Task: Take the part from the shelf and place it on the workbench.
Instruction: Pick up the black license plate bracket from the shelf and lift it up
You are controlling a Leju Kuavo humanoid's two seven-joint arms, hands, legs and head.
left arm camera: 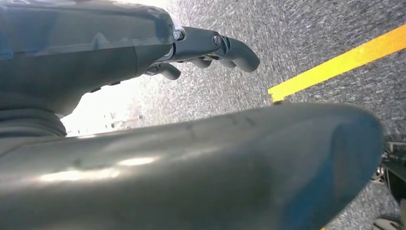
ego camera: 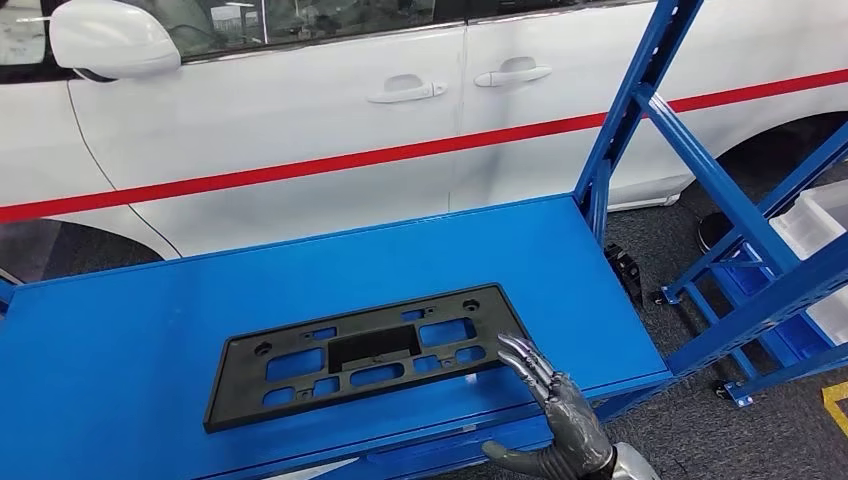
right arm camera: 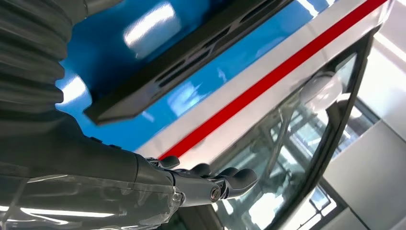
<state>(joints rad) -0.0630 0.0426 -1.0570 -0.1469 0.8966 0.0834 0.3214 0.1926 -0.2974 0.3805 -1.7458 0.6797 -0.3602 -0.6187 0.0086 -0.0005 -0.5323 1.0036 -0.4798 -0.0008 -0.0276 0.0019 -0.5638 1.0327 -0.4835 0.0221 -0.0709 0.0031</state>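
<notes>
The part (ego camera: 375,347) is a flat black plastic frame with several cut-outs. It lies flat on the blue workbench (ego camera: 150,320), close to the front edge. My right hand (ego camera: 555,405) hovers at the part's right end with fingers spread and nothing in it; its fingertips (ego camera: 515,350) are at the part's near right corner. In the right wrist view the part (right arm camera: 182,72) lies on the bench top beyond my right hand (right arm camera: 191,184), apart from the fingers. My left hand (left arm camera: 210,45) hangs over the grey floor, fingers loosely bent, holding nothing.
A white car (ego camera: 300,120) with a red stripe stands right behind the bench. The blue shelf rack (ego camera: 700,170) rises at the bench's right end, with white bins (ego camera: 820,225) low in it. A yellow line (left arm camera: 335,60) runs across the grey floor.
</notes>
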